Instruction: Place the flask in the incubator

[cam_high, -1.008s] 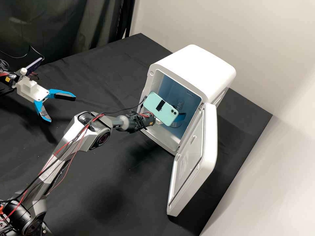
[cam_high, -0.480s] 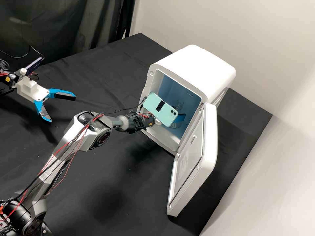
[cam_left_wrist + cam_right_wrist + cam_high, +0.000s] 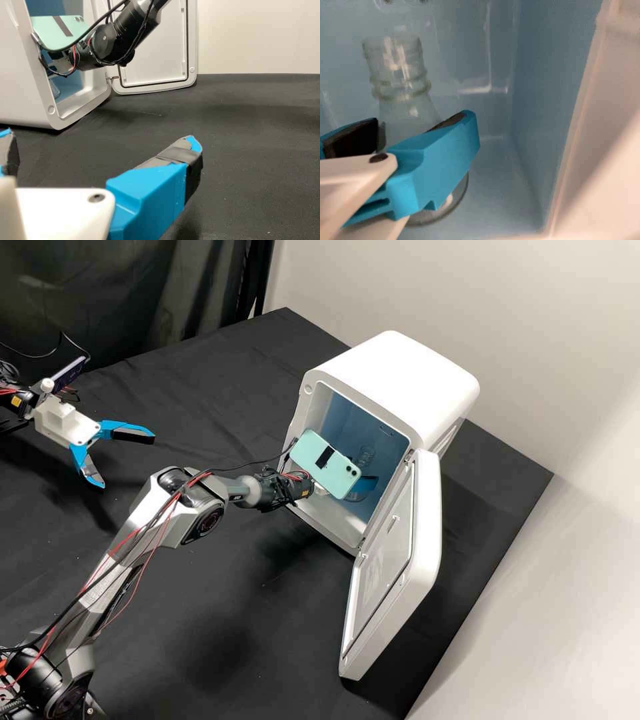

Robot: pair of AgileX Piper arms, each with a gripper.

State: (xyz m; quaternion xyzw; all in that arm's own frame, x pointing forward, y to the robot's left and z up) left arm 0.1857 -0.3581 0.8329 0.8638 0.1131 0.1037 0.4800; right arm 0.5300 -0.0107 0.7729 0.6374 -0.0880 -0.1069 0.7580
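Clear glass conical flask [image 3: 397,85] upright on floor inside white box incubator with blue interior [image 3: 400,373], door [image 3: 400,560] open, at 3 o'clock of black desk [image 3: 233,393]. Right tool [image 3: 405,130] inside, fingers parted either side of flask shoulder. Left tool [image 3: 125,460] at 9 o'clock, wide open, holding nothing

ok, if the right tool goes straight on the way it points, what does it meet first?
The flask, right in front of the right tool inside the incubator; probably its back wall next, depth unclear.
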